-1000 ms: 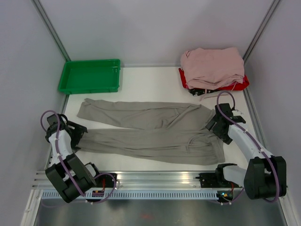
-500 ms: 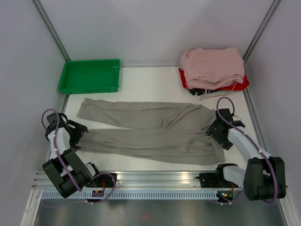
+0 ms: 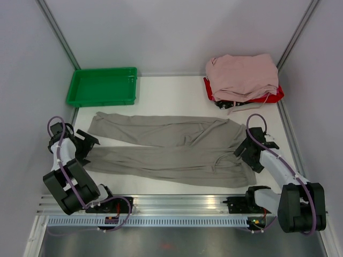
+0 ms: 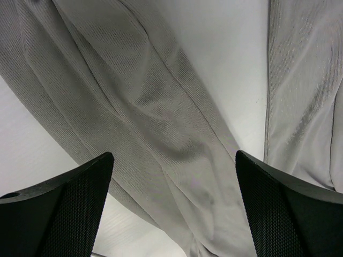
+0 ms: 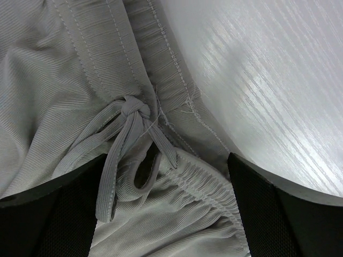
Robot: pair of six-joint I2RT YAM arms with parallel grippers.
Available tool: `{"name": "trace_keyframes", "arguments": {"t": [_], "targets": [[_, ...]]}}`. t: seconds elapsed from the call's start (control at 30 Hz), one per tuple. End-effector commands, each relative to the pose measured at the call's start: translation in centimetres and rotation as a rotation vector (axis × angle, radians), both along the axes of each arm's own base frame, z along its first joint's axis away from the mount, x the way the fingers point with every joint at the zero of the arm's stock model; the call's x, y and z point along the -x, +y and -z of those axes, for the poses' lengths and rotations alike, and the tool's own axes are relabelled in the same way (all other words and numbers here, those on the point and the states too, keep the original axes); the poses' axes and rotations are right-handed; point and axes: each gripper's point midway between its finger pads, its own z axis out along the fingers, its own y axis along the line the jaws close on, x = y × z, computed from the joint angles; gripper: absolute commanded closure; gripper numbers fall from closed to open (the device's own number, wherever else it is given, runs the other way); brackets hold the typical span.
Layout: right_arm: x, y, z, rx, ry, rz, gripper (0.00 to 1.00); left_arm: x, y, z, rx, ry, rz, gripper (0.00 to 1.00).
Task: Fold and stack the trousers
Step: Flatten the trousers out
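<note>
The taupe trousers (image 3: 171, 150) lie flat across the table, both legs stretched left, waistband at the right. My left gripper (image 3: 86, 143) is open at the cuff end of the near leg; the left wrist view shows its fingers (image 4: 59, 209) spread wide just above the leg fabric (image 4: 161, 123). My right gripper (image 3: 247, 152) is open over the waistband; the right wrist view shows the knotted drawstring (image 5: 134, 115) and gathered waistband (image 5: 209, 187) between its fingers (image 5: 278, 214).
A green tray (image 3: 102, 87) stands at the back left. A pile of pale pink garments (image 3: 242, 76) sits on a red tray (image 3: 276, 95) at the back right. Grey walls close in both sides. An aluminium rail (image 3: 177, 206) runs along the near edge.
My left gripper has shifted slightly toward the back along the cuff end of the near leg. My right gripper has lowered slightly onto the waistband. The trousers have not moved.
</note>
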Motion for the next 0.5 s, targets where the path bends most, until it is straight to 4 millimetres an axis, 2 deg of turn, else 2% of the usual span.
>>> {"name": "trace_keyframes", "arguments": {"t": [0.0, 0.07, 0.1, 0.13, 0.17, 0.2, 0.3, 0.47], "targets": [[-0.5, -0.6, 0.5, 0.032, -0.028, 0.002, 0.03, -1.6, 0.6, -1.3, -0.024, -0.064, 0.049, 0.01], [-0.3, -0.8, 1.2, 0.041, -0.015, 0.003, 0.16, -1.4, 0.7, -1.2, -0.032, -0.053, 0.057, 0.0], [-0.1, -1.2, 1.4, 0.06, -0.004, 0.023, 0.25, -1.4, 0.8, -1.2, -0.038, -0.052, 0.059, 0.0], [-0.3, -1.5, 1.2, 0.075, -0.007, 0.042, 0.58, -1.1, 1.1, -1.2, -0.056, -0.04, 0.058, 0.0], [-0.2, -2.6, 1.1, 0.129, 0.004, 0.081, 0.74, -1.0, 1.2, -1.3, -0.065, -0.032, 0.058, 0.0], [0.2, -2.9, 1.1, 0.14, 0.014, 0.128, 0.78, -0.9, 1.5, -1.3, -0.079, -0.026, 0.06, 0.0], [-0.2, -4.1, 0.5, 0.17, 0.012, 0.198, 0.8, -0.9, 1.7, -1.5, -0.09, -0.023, 0.062, 0.0], [-0.9, -6.5, 0.1, 0.167, 0.029, 0.273, 0.8, -1.2, 2.3, -1.5, -0.106, -0.012, 0.069, 0.0]]}}
